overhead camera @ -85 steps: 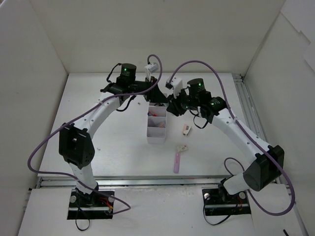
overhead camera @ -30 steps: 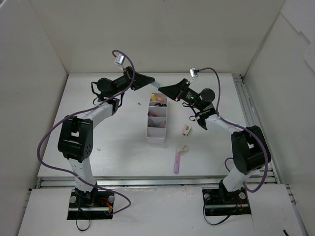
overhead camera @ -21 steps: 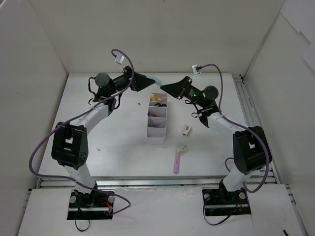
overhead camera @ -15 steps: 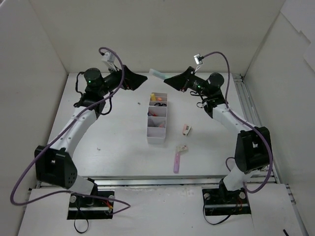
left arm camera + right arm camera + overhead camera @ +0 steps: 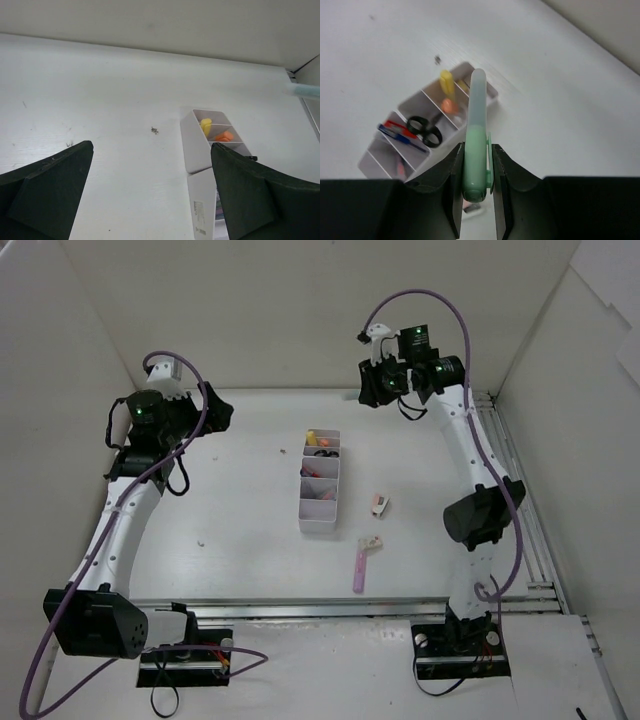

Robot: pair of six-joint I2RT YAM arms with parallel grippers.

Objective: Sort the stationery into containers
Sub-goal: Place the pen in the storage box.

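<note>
R gripper (image 5: 477, 162) pinches green highlighter (image 5: 476, 115) beyond organiser tray's (image 5: 192, 150) far end, prob. well above it. L gripper (image 5: 151, 147) spread wide, left of tray.

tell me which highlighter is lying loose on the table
The purple highlighter: the green highlighter is in the right gripper, the yellow highlighter and orange highlighter lie in the tray.

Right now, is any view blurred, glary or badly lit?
Top external: even soft light, sharp, no glare. Left wrist: left tool near-black and soft-edged, tray clear. Right wrist: green highlighter close and slightly soft; right tool dark.
</note>
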